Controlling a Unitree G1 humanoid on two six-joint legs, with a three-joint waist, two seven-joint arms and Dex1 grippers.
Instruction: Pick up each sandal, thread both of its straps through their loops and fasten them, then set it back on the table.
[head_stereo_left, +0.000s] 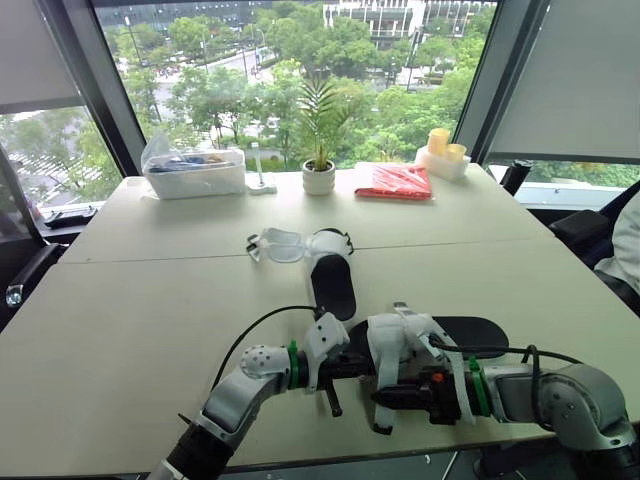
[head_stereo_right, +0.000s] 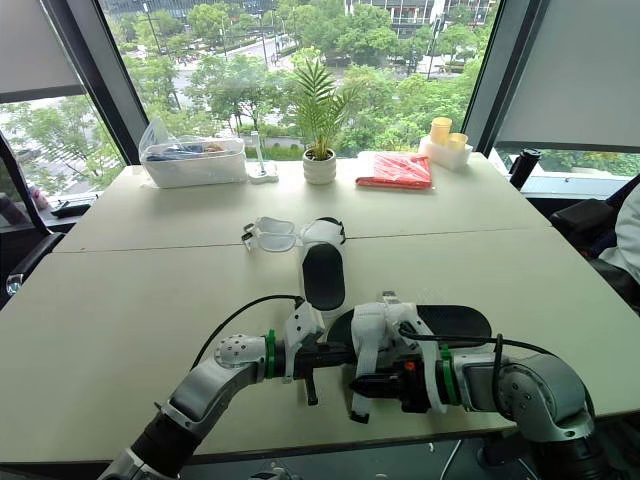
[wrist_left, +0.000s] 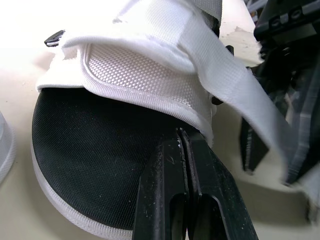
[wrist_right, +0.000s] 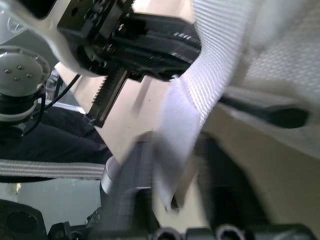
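One sandal (head_stereo_right: 400, 330) is pinched at the counter's (head_stereo_right: 150, 290) near edge by the closed left end effector (wrist_left: 182, 135); the right end effector's state cannot be told. Its strap (wrist_right: 210, 80) could be lost if tugged.

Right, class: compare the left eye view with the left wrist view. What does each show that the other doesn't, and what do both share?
Left eye view: the whole table, a second sandal farther out, a potted plant, a red packet and a clear bin by the window. Left wrist view: the weave of the white upper on the near sandal, with the left tool shut at its edge. Shared: that sandal, its loose strap and the left tool.
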